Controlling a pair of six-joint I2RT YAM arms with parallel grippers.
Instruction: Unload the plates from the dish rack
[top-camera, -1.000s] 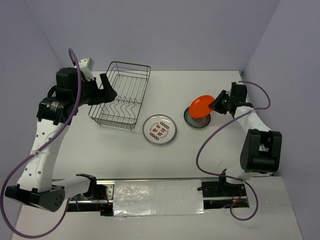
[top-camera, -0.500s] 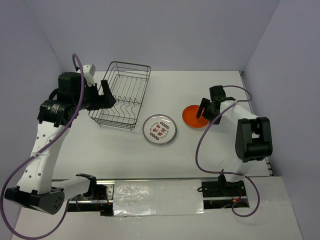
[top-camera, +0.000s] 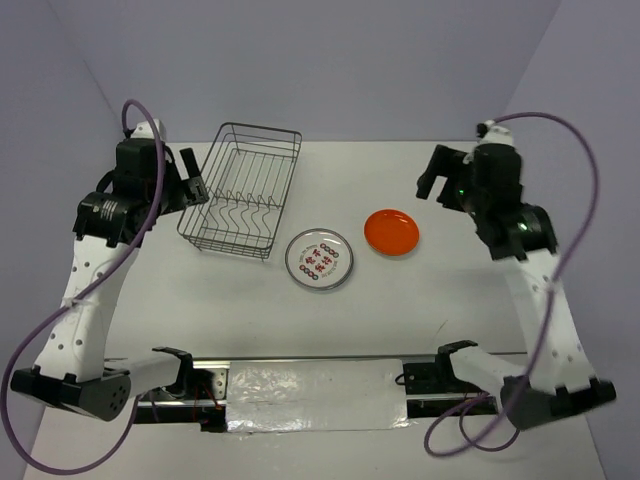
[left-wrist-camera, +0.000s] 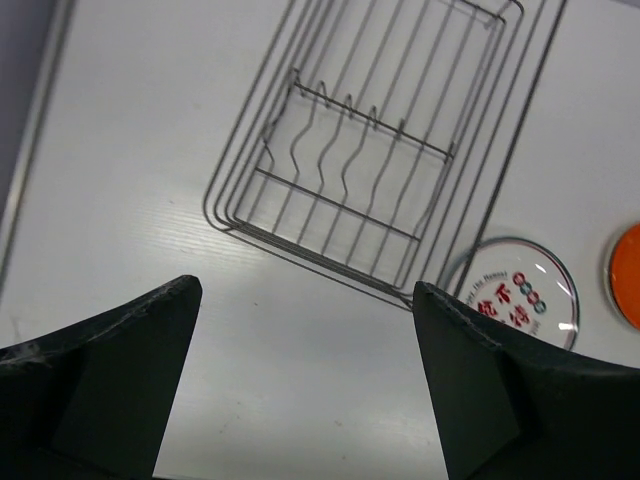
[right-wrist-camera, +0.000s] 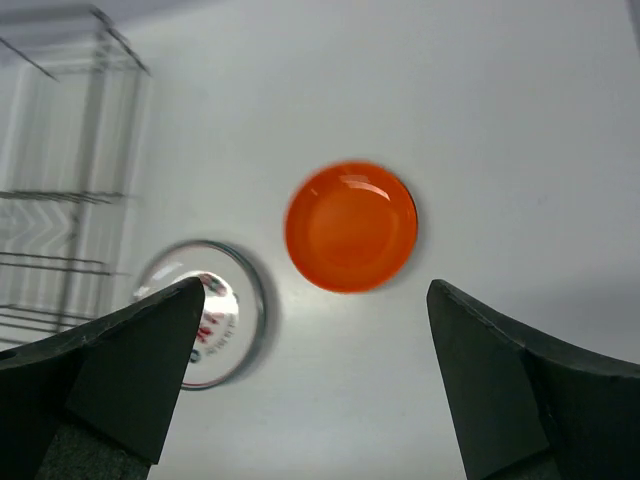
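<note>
The dish rack (top-camera: 242, 190) is a dark wire basket at the back left, and no plate stands in it (left-wrist-camera: 370, 150). A white plate with red marks (top-camera: 319, 259) lies flat on the table in front of it. To that plate's right lies a small orange plate (top-camera: 391, 231), also flat. My right gripper (top-camera: 435, 175) hangs above and behind the orange plate (right-wrist-camera: 350, 227), open and empty (right-wrist-camera: 315, 390). By the rack's left side my left gripper (top-camera: 195, 187) is raised, open with nothing between its fingers (left-wrist-camera: 305, 400). The white plate (left-wrist-camera: 520, 300) shows beside its right finger.
Lilac walls close the table in at the back, left and right. The arm bases and a taped rail (top-camera: 315, 385) run along the near edge. A purple cable (top-camera: 575, 170) loops from the right arm.
My right gripper opened and let go of the orange plate, which now lies flat. The right arm then rose and drew back to the right. The left arm turned slightly.
</note>
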